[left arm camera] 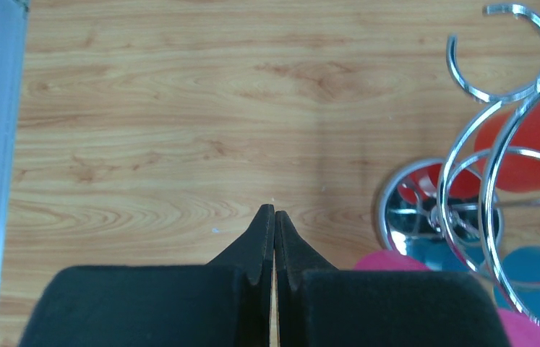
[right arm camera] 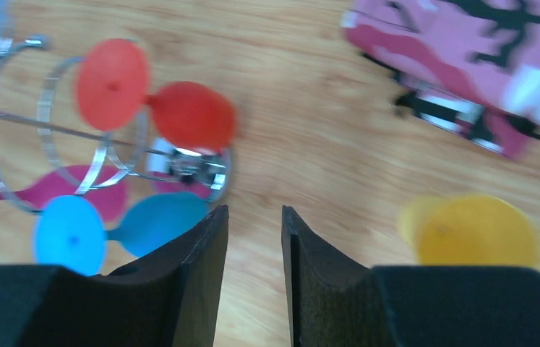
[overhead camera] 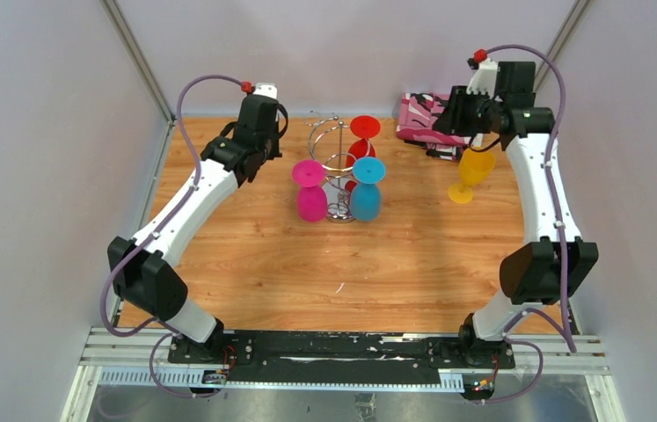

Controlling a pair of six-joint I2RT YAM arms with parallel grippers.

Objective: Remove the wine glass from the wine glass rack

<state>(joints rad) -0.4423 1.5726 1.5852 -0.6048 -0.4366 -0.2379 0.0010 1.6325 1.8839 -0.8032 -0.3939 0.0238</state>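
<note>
The chrome wine glass rack [overhead camera: 335,167] stands at the middle back of the wooden table. A pink glass [overhead camera: 310,189], a blue glass [overhead camera: 366,188] and a red glass [overhead camera: 362,136] hang on it upside down. A yellow wine glass [overhead camera: 472,173] stands on the table to the rack's right. My right gripper [right arm camera: 254,211] is open and empty above the table, with the yellow glass [right arm camera: 478,231] to its right and the rack [right arm camera: 71,144] to its left. My left gripper [left arm camera: 274,211] is shut and empty, left of the rack's base [left arm camera: 397,210].
A pink patterned pouch [overhead camera: 428,119] lies at the back right, just behind my right gripper [overhead camera: 455,119]; it also shows in the right wrist view [right arm camera: 469,50]. Grey walls close in the table on the left, back and right.
</note>
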